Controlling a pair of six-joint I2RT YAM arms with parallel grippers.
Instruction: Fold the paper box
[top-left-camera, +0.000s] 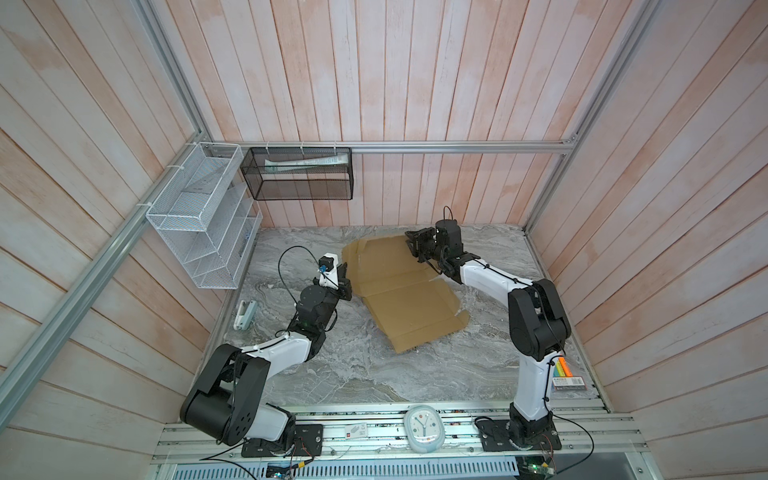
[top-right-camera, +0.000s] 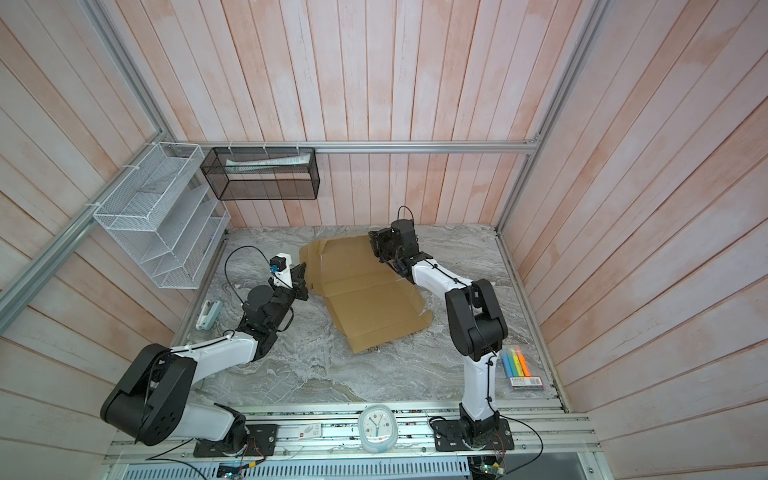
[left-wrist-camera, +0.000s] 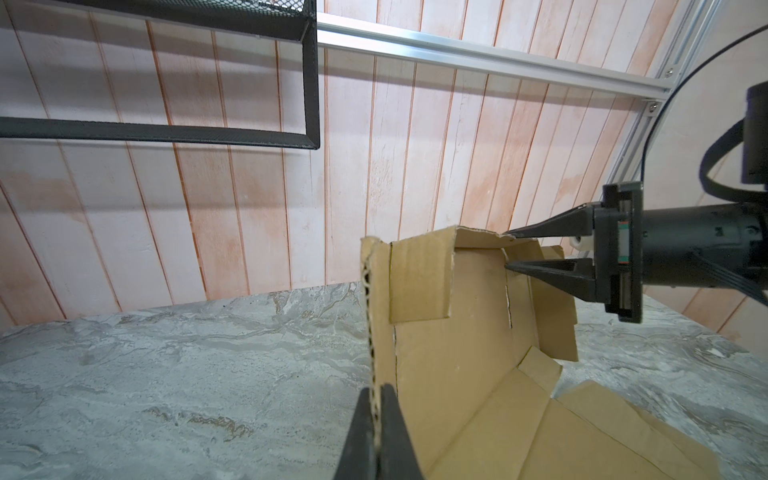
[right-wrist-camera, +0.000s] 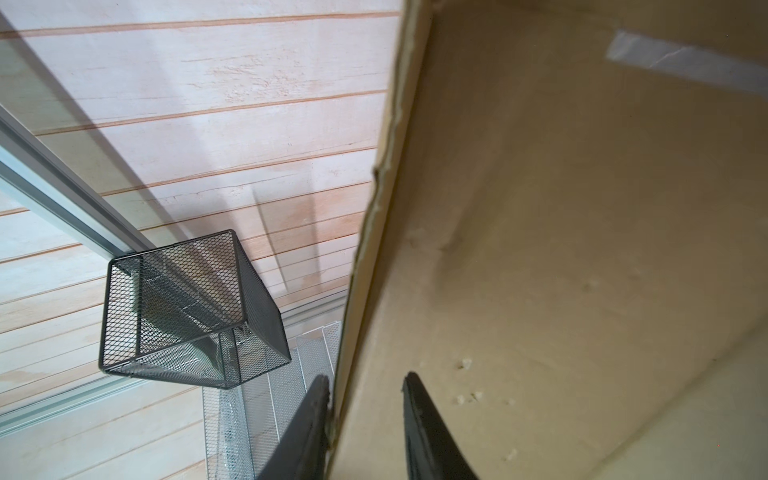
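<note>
The paper box (top-left-camera: 399, 299) (top-right-camera: 365, 299) is a brown cardboard blank on the marble table (top-left-camera: 353, 374); its far half is lifted and its near panels lie flat. My left gripper (left-wrist-camera: 376, 399) (top-left-camera: 345, 277) is shut on the corrugated left edge (left-wrist-camera: 368, 291) of the raised part. My right gripper (right-wrist-camera: 365, 384) (top-left-camera: 410, 244) is at the raised panel's far right corner. Its fingers stand either side of the cardboard edge (right-wrist-camera: 374, 232), one touching the outer face, and a gap shows between them. The left wrist view shows the right gripper (left-wrist-camera: 507, 250) astride the folded top flap (left-wrist-camera: 478, 237).
A white wire rack (top-left-camera: 199, 224) and a black mesh basket (top-left-camera: 297, 174) hang on the back left walls. A small white object (top-left-camera: 244, 314) lies left of my left arm. A marker pack (top-left-camera: 567, 374) lies by the right arm's base, and a clock (top-left-camera: 424, 428) sits on the front rail.
</note>
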